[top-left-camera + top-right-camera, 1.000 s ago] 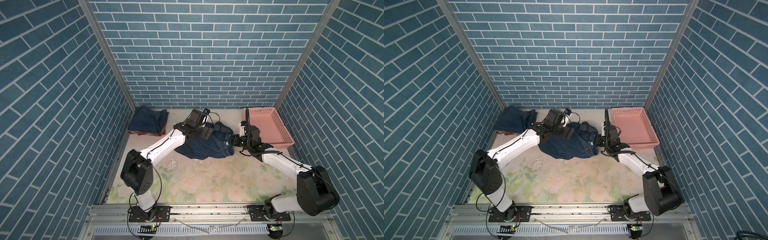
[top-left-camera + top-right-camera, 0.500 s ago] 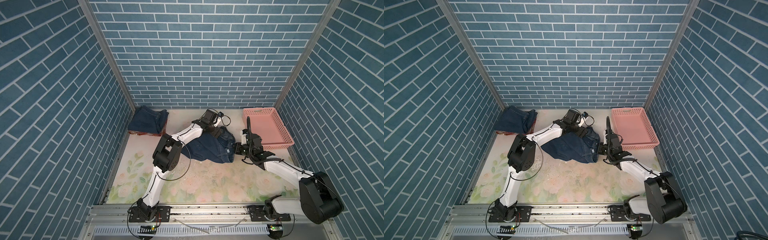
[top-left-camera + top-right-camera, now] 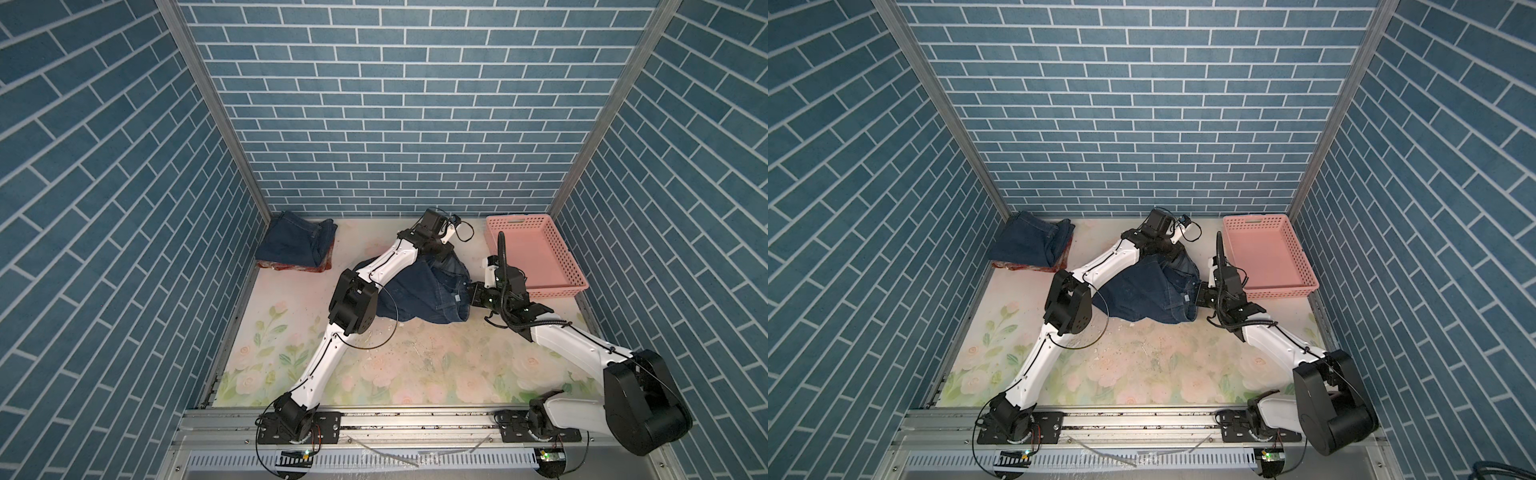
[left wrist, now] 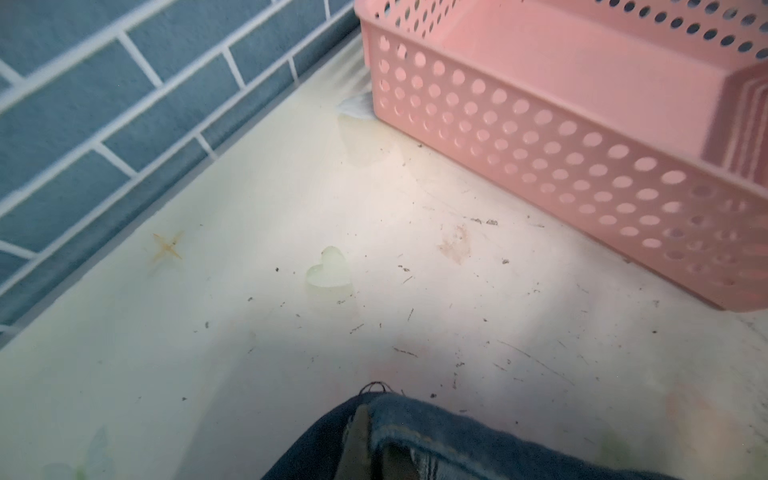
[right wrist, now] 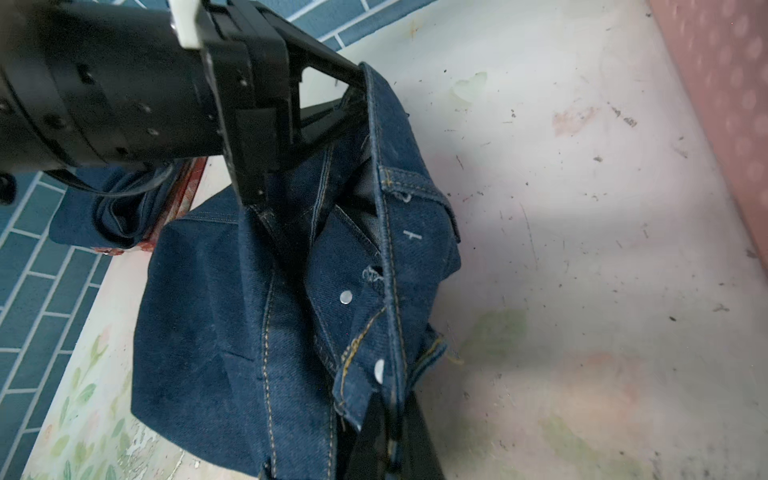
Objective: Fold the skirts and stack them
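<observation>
Beside the pink basket [image 3: 557,292], our left gripper [image 5: 357,87] has just clenched on the waistband of the denim skirt [image 5: 216,299], so folding can start; the right gripper [image 5: 392,451] grips it too.

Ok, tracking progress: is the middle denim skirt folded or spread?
Not folded: the denim skirt lies loosely bunched, its waistband stretched between the left gripper and right gripper.

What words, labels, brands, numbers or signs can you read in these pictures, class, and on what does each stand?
No text can be read.
Too small to read: the pale patch on the spread denim skirt.
No lettering visible: the metal snaps.
No print: the pink basket.
</observation>
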